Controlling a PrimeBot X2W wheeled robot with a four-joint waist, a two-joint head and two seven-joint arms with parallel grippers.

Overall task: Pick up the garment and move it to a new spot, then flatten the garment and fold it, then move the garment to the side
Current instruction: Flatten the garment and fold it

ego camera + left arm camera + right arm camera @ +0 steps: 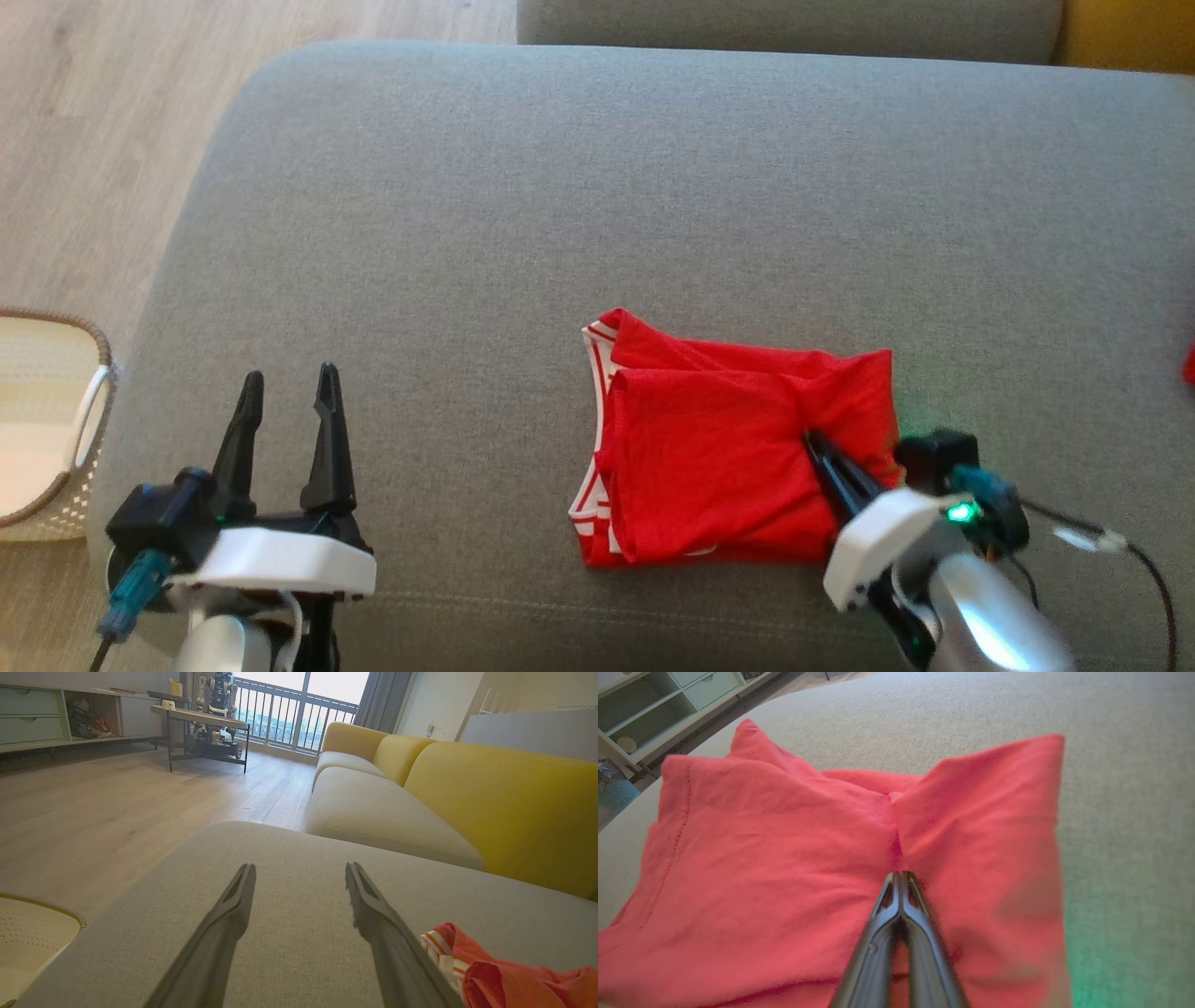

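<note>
The garment (719,448) is red with white-striped trim, folded into a rough square on the grey cushion (597,187), right of centre near the front edge. My right gripper (814,439) is shut, its tips pinching a pucker of the cloth near the garment's right side; the right wrist view shows the garment (775,858) creasing toward the closed tips of that gripper (901,875). My left gripper (289,387) hovers open over bare cushion, well left of the garment. In the left wrist view the left gripper (299,868) holds nothing, and the garment (504,975) lies at the lower right.
A woven basket (56,429) stands on the wooden floor (84,140) left of the cushion. A yellow sofa (490,798) lies beyond the cushion, and a low table (205,718) stands further off. A small red thing (1188,366) shows at the right edge.
</note>
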